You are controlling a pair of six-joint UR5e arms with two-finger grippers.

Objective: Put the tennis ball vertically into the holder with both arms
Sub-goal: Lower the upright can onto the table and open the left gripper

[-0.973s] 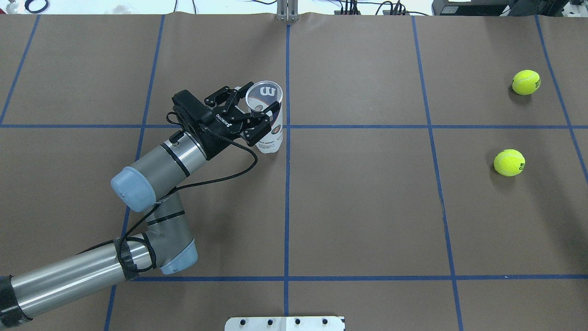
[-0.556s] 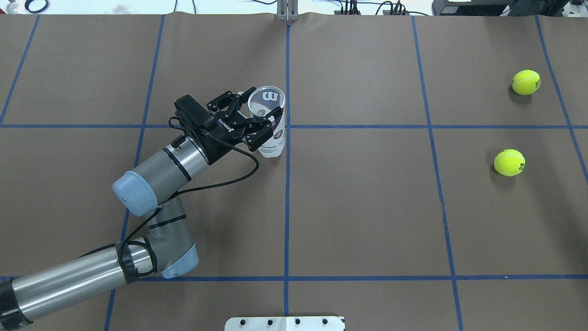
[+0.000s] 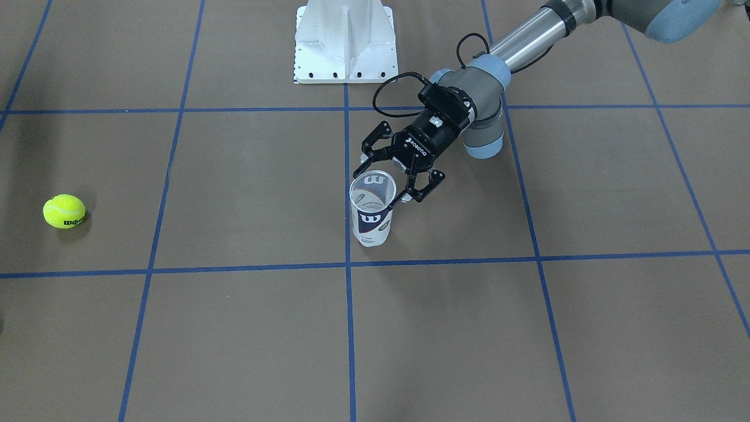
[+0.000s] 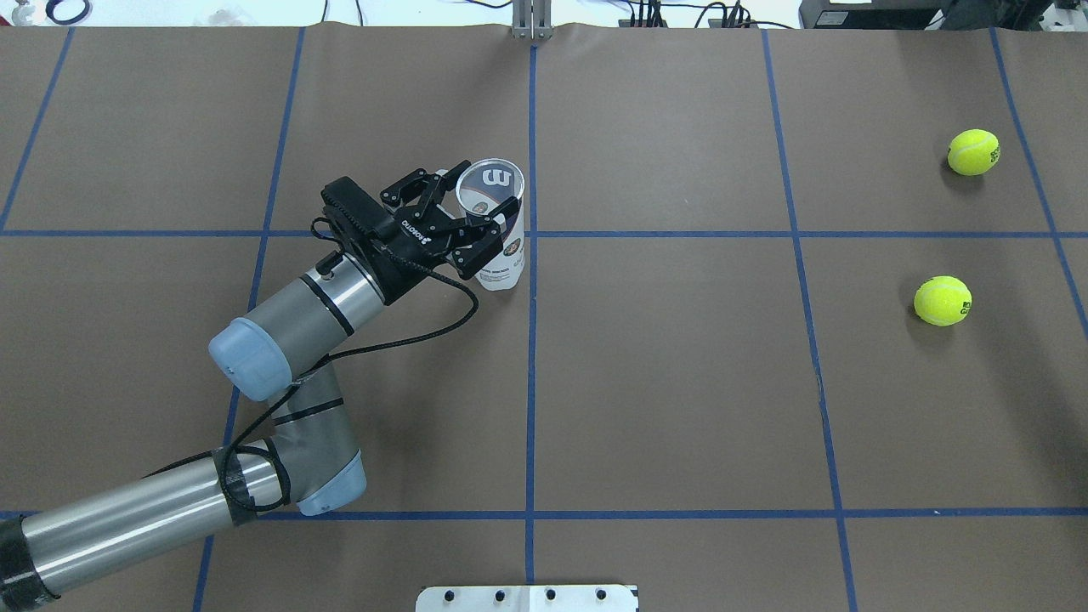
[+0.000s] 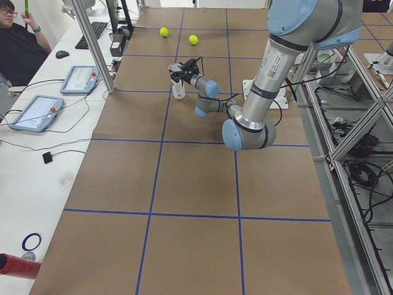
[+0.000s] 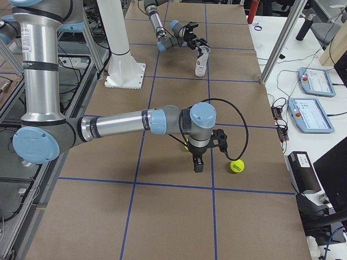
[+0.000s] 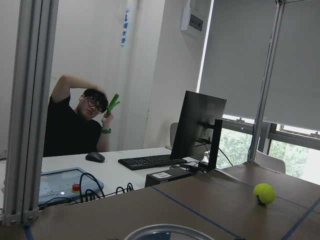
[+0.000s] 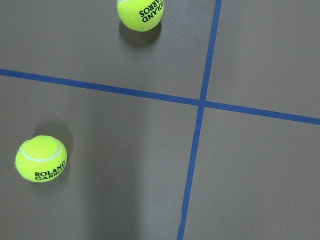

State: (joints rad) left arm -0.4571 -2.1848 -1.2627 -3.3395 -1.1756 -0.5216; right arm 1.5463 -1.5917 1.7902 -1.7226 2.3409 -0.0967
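The holder (image 3: 370,225) is a clear can with a white and navy label, standing upright with its mouth open, near the table's middle (image 4: 501,255). My left gripper (image 4: 490,187) comes in from the side and is shut on the holder's upper part, one finger on each side (image 3: 373,189). Two tennis balls (image 4: 974,152) (image 4: 943,300) lie on the table's far right. The right wrist view looks down on both tennis balls (image 8: 42,159) (image 8: 141,12). My right gripper (image 6: 196,164) points down over the table between them; it is open.
A white pedestal base (image 3: 344,41) stands at the robot's edge of the table. A person (image 5: 18,43) sits at a desk beyond the far side, with tablets (image 5: 80,78) and aluminium posts (image 5: 92,43) along that edge. Blue tape lines cross the brown table cover.
My left gripper and the holder in it have hardly moved. The two tennis balls have not moved.
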